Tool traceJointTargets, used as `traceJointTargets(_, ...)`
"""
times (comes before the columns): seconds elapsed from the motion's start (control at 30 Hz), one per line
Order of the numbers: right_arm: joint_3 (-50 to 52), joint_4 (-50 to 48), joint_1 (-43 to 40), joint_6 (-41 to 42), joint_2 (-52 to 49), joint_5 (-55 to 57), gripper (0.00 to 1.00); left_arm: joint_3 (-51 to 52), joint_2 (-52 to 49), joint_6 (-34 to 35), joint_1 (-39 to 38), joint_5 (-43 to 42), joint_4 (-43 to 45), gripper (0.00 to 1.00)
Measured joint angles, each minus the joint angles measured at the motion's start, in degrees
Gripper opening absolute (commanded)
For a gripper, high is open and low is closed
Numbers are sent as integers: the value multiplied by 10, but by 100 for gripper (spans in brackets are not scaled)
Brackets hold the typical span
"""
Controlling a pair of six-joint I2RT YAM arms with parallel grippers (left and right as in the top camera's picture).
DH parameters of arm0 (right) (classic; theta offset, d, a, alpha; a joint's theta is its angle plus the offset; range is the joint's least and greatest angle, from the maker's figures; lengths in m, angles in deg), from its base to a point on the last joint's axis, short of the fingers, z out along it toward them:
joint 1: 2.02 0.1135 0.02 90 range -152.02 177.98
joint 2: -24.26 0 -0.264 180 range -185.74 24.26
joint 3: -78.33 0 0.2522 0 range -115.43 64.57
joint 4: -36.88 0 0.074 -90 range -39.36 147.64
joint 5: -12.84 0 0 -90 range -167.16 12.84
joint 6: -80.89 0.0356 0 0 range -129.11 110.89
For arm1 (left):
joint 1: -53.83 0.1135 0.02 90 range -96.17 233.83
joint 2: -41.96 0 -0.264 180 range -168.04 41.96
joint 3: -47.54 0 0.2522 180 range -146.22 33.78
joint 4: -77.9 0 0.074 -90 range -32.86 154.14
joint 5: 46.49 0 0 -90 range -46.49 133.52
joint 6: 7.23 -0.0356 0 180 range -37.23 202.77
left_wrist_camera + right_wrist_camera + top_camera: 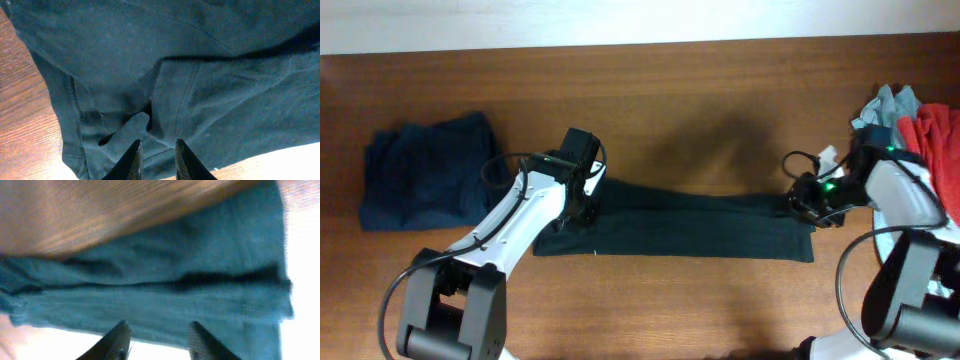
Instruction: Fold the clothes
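- The dark teal T-shirt is lying as a long strip across the centre of the frame.
- The left gripper is hovering at its left end, fingers slightly parted and empty.
- The right gripper is at the right end, fingers released.

Brown wooden table, white band beyond it.

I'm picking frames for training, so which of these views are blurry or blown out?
Right wrist: blurred throughout, the garment smeared, white glare at lower right. Left wrist: sharp, seams readable, bright patch bottom right. Overhead: evenly lit and clear, soft shadow on the table.
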Motion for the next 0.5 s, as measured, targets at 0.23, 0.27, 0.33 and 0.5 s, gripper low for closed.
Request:
traceJointTargets(0.23, 44, -80, 19, 21, -16, 19, 19, 0, 0, 0, 0, 0, 1, 23)
traceJointTargets(0.27, 50, -90, 19, 24, -16, 23, 18, 0, 0, 0, 0, 0, 1, 23)
traceJointTargets(0.33, 59, -105, 19, 28, -16, 30, 6, 0, 0, 0, 0, 0, 1, 23)
traceJointTargets(0.5, 70, -68, 19, 41, -16, 37, 4, 0, 0, 0, 0, 0, 6, 23)
